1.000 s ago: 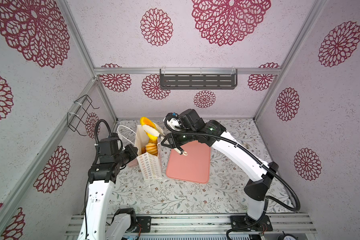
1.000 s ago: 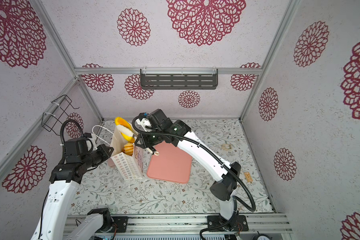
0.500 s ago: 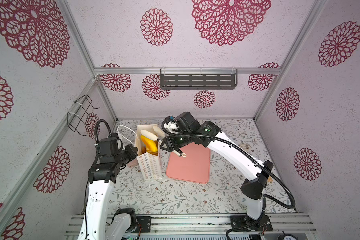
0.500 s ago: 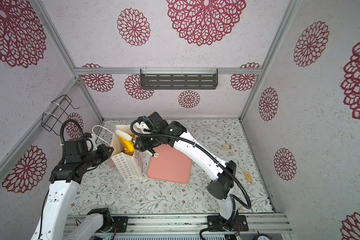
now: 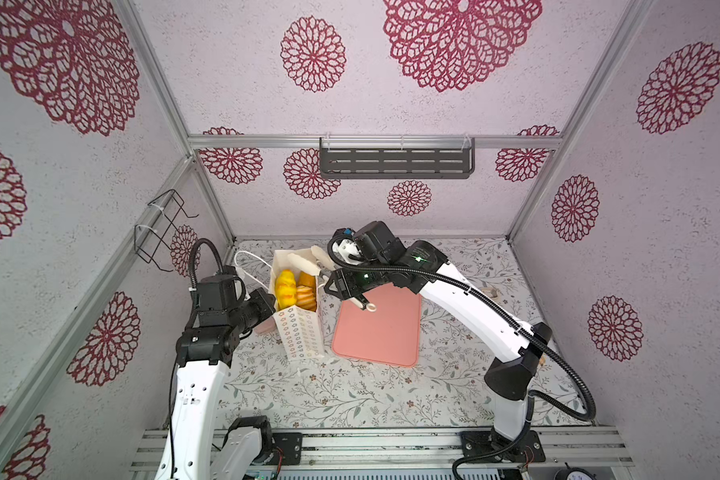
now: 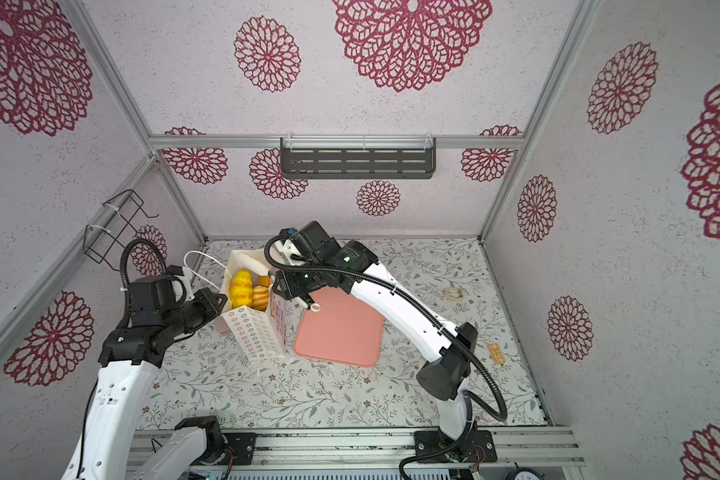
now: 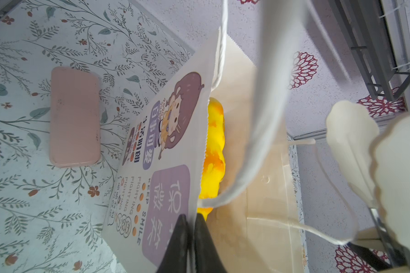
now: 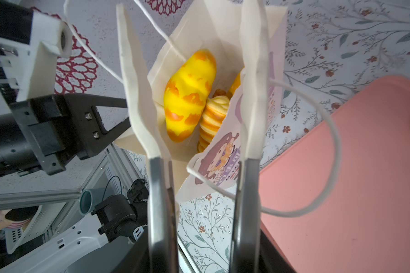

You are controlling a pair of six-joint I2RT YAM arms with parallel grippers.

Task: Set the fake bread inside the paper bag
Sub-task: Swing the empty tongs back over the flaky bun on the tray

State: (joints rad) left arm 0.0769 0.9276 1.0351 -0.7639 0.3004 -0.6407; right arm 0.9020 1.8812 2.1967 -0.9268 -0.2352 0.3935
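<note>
Right wrist view: the fake bread (image 8: 187,94) is seen lying inside the paper bag (image 8: 223,35), a yellow loaf pressed against a ridged one. The bag is stood on the left of the table (image 5: 350,395), just beside the pink tray (image 5: 383,332). Above its mouth the right gripper (image 8: 185,14) is held open, with nothing between its fingers. The left rim is pinched by the closed left gripper (image 7: 191,219). A straight lift is called for: the cord handle (image 8: 334,141) is looped beside one finger and could be snagged.
</note>
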